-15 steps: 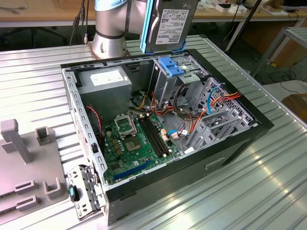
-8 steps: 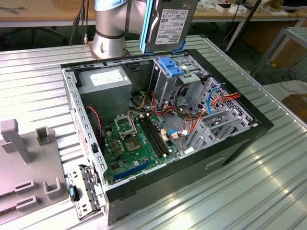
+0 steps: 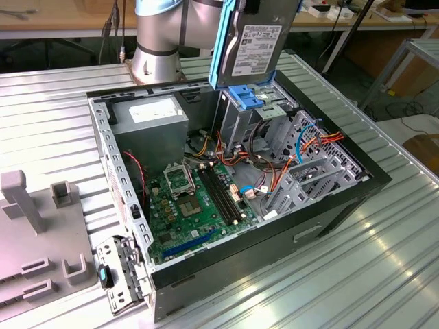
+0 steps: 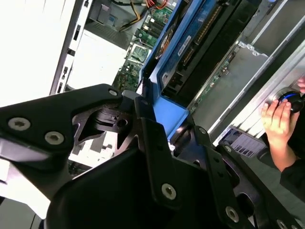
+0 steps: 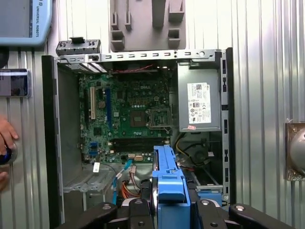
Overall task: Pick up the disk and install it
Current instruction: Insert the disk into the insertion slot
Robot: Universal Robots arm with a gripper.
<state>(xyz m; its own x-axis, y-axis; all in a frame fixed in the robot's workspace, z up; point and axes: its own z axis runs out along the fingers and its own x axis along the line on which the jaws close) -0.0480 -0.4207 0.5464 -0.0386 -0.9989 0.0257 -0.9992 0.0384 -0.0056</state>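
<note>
Disk [image 3: 250,44] hangs upright, clamped between the gripper [image 5: 170,205] fingers, just above the open computer case [image 3: 103,137], over its grey drive cage [image 3: 302,157]. Arm base [image 3: 158,41] stands behind the case. Inside the case: motherboard [image 3: 192,205], power supply [image 3: 151,113], wires [image 3: 267,137].

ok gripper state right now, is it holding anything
gripper: closed on the disk, holding it on edge above the open computer case
</note>
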